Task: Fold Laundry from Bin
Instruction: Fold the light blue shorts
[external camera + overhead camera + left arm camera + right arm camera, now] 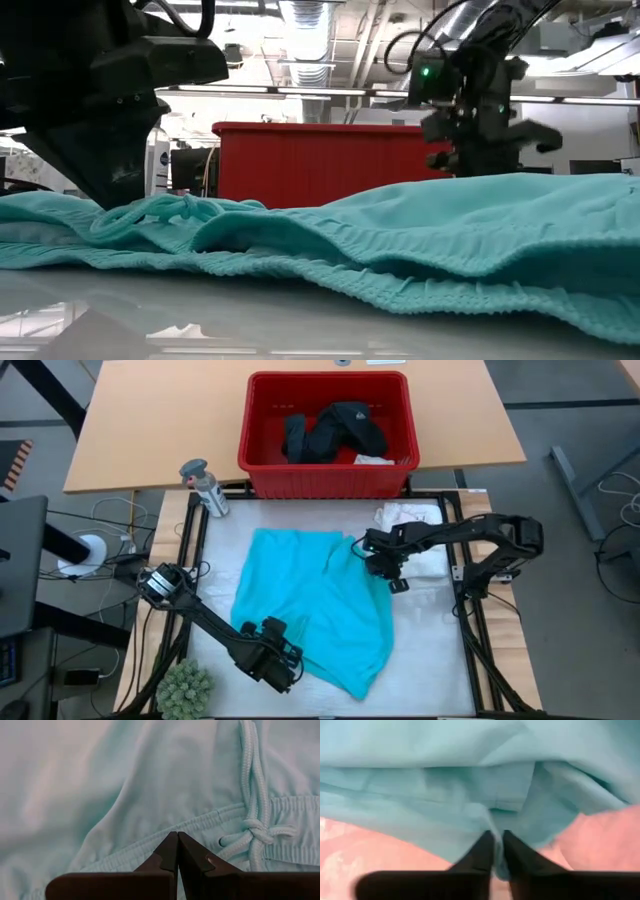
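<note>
A turquoise garment [315, 605] with an elastic waistband and a drawstring [252, 827] lies spread on the white table [440, 660]. My left gripper [290, 665] is shut at its near left edge, by the waistband. My right gripper [393, 580] is closing on the garment's far right edge. The red bin [328, 475] stands at the far side with black clothing [330, 430] and a white piece [372, 458] inside. A white lacy top [412, 520] lies on the table behind my right gripper. My left gripper has its shut fingertips [170, 845] against the waistband [150, 847], a little beside the drawstring knot, slanting down from above. Whether any cloth is pinched between them I cannot tell. The garment lies on the table there. My right gripper is closing on a bunched fold of the turquoise cloth [492, 822] between its two fingers at the garment's far right edge. The fingers point down from above. The cloth rises slightly into the fingers, and the rest lies slack on the table.
A grey spray bottle [205, 488] stands at the table's far left corner. A green spiky plant [185, 690] sits at the near left. The bin's wall [320, 165] closes the far side; bare table shows along the near and right edges.
</note>
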{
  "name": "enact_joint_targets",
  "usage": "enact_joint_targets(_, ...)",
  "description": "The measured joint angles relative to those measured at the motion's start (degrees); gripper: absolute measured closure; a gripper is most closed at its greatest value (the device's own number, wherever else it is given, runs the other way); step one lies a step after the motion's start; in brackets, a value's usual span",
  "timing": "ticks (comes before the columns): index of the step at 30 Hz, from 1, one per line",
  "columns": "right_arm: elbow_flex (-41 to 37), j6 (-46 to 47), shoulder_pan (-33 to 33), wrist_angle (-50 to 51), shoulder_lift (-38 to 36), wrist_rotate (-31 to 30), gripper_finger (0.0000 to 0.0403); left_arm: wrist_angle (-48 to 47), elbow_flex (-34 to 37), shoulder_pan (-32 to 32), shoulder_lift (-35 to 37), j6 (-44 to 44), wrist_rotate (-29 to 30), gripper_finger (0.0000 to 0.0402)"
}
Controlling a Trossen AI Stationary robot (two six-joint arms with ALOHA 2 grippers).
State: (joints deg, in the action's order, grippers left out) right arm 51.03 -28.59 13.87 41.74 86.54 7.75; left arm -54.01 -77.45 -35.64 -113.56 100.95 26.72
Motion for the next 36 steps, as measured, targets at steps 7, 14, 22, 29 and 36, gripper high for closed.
enact_joint_targets(7,0.02,3.47,0.47,5.28,-5.79,-0.06,0.0359,-0.05,0.0,0.0,0.0,-2.83,-0.74,0.0401)
enact_joint_targets(14,0.02,3.29,1.94,16.06,-8.58,1.31,0.034,-0.1,0.0,-0.32,0.0,-5.21,-2.47,0.0401)
enact_joint_targets(22,-4.3,4.58,2.4,21.13,-13.22,5.77,0.0331,-0.94,0.0,-1.66,0.0,-5.25,-2.42,0.0401)
enact_joint_targets(29,-7.21,5.19,3.36,21.49,-18.7,5.42,0.028,-1.02,0.0,-2.01,0.0,-5.84,-2.57,0.0401)
enact_joint_targets(36,-7.23,7.91,5.33,21.73,-25.11,4.17,0.0234,-0.97,0.0,-2.01,0.0,-5.86,-2.36,0.0401)
